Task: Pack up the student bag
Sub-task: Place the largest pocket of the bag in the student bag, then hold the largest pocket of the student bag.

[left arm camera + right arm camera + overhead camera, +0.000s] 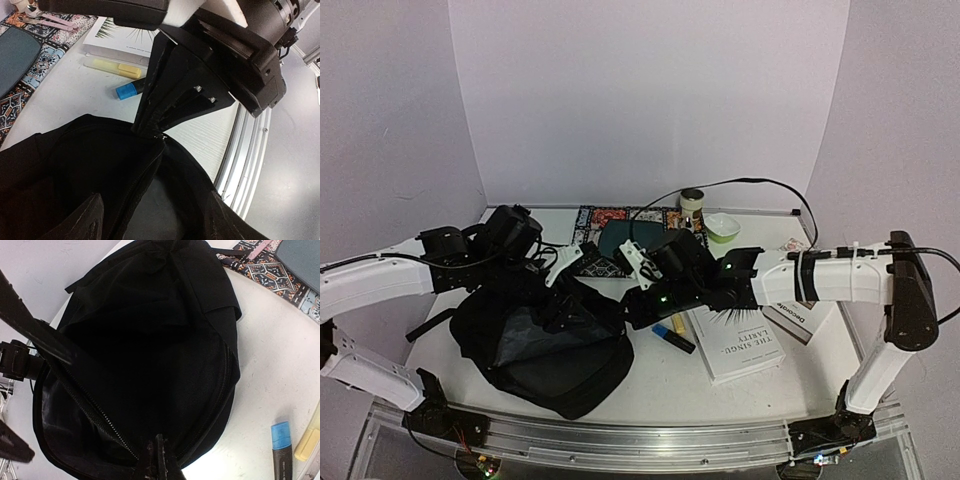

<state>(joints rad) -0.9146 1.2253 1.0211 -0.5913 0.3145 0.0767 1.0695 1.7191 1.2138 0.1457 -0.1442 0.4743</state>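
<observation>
The student bag is a large black backpack lying at the front left of the table, its main zipper partly open. My right gripper is shut on the bag's zipper edge at its right side; in the right wrist view its fingertips pinch the rim above the dark open inside. The left wrist view shows that pinch from the other side. My left gripper is open, its fingers spread wide over the bag's opening, at the bag's top edge.
A blue highlighter and a yellow one lie right of the bag beside a white book. A second book lies further right. Behind are a patterned cloth, a teal case, a jar and a green bowl.
</observation>
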